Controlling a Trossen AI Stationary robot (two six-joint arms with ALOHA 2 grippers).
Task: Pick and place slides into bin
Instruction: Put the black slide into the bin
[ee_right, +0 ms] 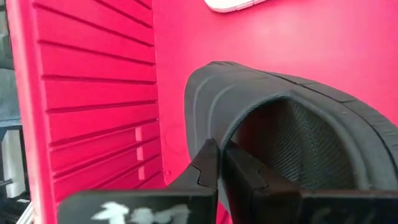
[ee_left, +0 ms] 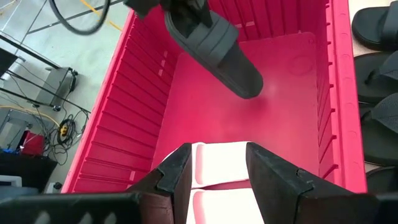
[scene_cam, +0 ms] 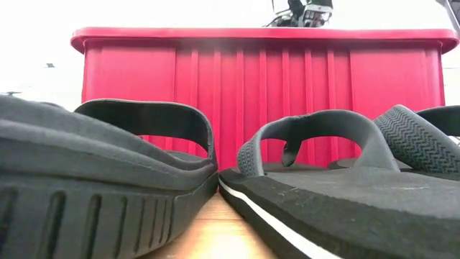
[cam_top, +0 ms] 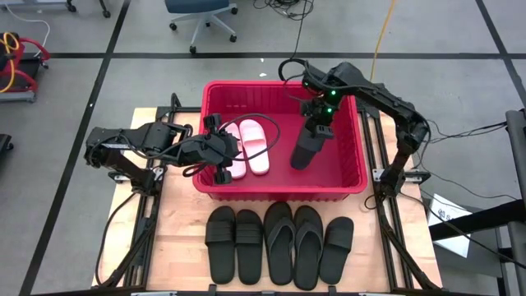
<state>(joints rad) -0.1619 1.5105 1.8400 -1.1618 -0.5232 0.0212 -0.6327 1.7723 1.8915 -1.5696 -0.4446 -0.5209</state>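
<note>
- Your left gripper (cam_top: 222,162) hangs over the left part of the large red ribbed plastic bin (cam_top: 353,148), high above the white pair. Its jaws stand part open with nothing between them; the left wrist view shows the white soles through the gap.
- The two flat white open-toe slides (cam_top: 249,148) already lie side by side on the bin floor, left of centre. Count those as done.
- Your right gripper (cam_top: 319,119) is over the right half of the bin, jaws pinched tight on the strap of a black wide-strap slide (cam_top: 309,146). The slide hangs tilted, toe end down, inside the bin walls. Whether its low end touches the floor you cannot tell from these views. I judge this one nearly placed: it only wants letting go.
- Five black slides are left on the wooden table (cam_top: 177,238), in a row just in front of the bin's near wall. From left: two ribbed wide-strap black slides (cam_top: 233,242), then the two black thong flip-flops (cam_top: 293,244), then one more black wide-strap slide (cam_top: 337,249) at the right end.
- So two are in, one is in hand over the bin, and five are untouched. By my reckoning you are under halfway.
</note>
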